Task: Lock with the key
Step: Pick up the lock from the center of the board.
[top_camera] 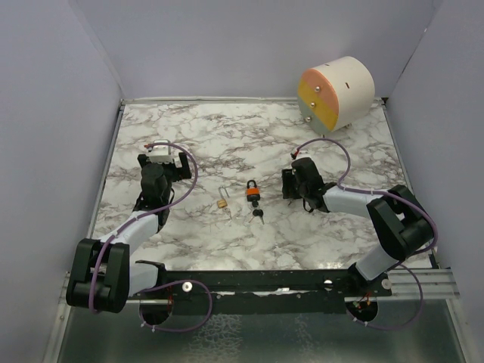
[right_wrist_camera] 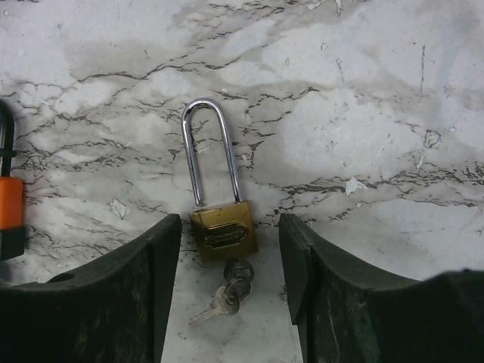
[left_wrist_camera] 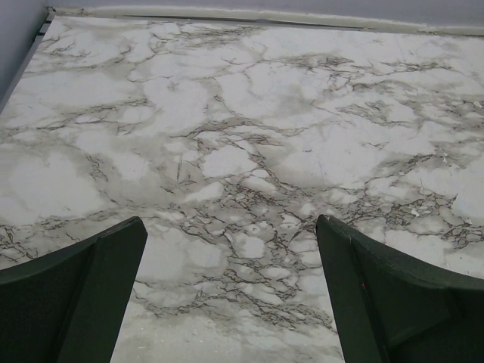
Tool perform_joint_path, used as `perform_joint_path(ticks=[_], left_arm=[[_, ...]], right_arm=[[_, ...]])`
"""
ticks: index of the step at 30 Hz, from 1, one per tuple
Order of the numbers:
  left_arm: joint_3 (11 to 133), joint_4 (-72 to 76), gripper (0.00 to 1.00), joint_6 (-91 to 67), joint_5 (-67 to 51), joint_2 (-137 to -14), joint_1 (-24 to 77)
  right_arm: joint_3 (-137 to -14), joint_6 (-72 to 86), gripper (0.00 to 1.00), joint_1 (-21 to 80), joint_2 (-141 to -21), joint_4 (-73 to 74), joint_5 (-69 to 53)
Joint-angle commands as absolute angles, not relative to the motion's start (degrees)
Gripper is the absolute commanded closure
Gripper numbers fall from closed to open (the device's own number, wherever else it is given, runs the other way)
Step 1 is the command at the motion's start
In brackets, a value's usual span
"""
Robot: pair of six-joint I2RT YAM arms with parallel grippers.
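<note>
Right arm (top_camera: 355,200) low, jaws apart, facing brass padlock (right_wrist_camera: 221,234)

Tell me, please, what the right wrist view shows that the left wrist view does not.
Only the right wrist view: the brass padlock with a long silver shackle, unlatched, a small bunch of keys at its base, and a sliver of an orange padlock. Only the left wrist view: the far edge of the white marble-patterned table. Both: marble surface and an open, empty gripper, the left gripper or the right gripper.
</note>
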State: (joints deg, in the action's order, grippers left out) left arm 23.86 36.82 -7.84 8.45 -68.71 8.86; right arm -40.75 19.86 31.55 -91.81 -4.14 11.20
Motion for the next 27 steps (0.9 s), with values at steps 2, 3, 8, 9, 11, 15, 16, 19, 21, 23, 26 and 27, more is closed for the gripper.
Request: perform_joint_path(ticks=[2, 3, 8, 9, 11, 15, 16, 19, 21, 23, 26, 27], left_arm=[[23.6, 38.2, 0.01, -8.3, 10.0, -68.9, 8.9], [23.6, 38.3, 0.01, -8.2, 10.0, -68.9, 8.9], [23.5, 38.3, 0.02, -8.2, 10.6, -68.8, 8.9], [23.5, 38.2, 0.02, -8.2, 10.6, -68.8, 8.9], [23.5, 38.3, 0.02, -8.2, 10.7, -68.7, 8.9], [23.4, 38.3, 0.02, -8.1, 10.7, -68.5, 8.9], [23.4, 38.3, 0.02, -8.2, 10.7, -68.5, 8.9], [23.4, 38.3, 0.02, -8.1, 10.6, -68.5, 8.9], [23.4, 38.2, 0.02, -8.1, 10.6, -68.5, 8.9], [23.4, 38.3, 0.02, -8.0, 10.6, -68.4, 8.9], [23.3, 38.3, 0.02, -8.0, 10.6, -68.4, 8.9], [23.3, 38.3, 0.02, -8.0, 10.7, -68.5, 8.9]], right_arm=[[-40.4, 20.6, 0.53, 32.0, -91.7, -1.8, 7.7], [-40.3, 20.5, 0.54, 32.1, -91.7, -2.0, 7.3], [-40.7, 20.5, 0.58, 32.7, -92.1, -0.9, 6.6], [-41.0, 20.5, 0.59, 32.8, -92.2, -0.3, 6.7], [-41.6, 20.6, 0.58, 33.1, -92.1, 0.7, 7.0], [-42.4, 21.2, 0.56, 33.4, -92.3, 3.2, 8.7], [-42.5, 21.4, 0.55, 33.4, -92.5, 3.7, 9.2], [-42.5, 21.4, 0.55, 33.4, -93.0, 4.1, 10.1], [-43.0, 21.6, 0.55, 33.5, -93.8, 4.4, 10.7], [-43.5, 22.0, 0.55, 33.5, -94.5, 4.7, 11.4], [-44.1, 22.2, 0.55, 33.6, -95.3, 5.1, 12.3], [-44.2, 22.3, 0.55, 33.7, -95.4, 5.2, 12.5]])
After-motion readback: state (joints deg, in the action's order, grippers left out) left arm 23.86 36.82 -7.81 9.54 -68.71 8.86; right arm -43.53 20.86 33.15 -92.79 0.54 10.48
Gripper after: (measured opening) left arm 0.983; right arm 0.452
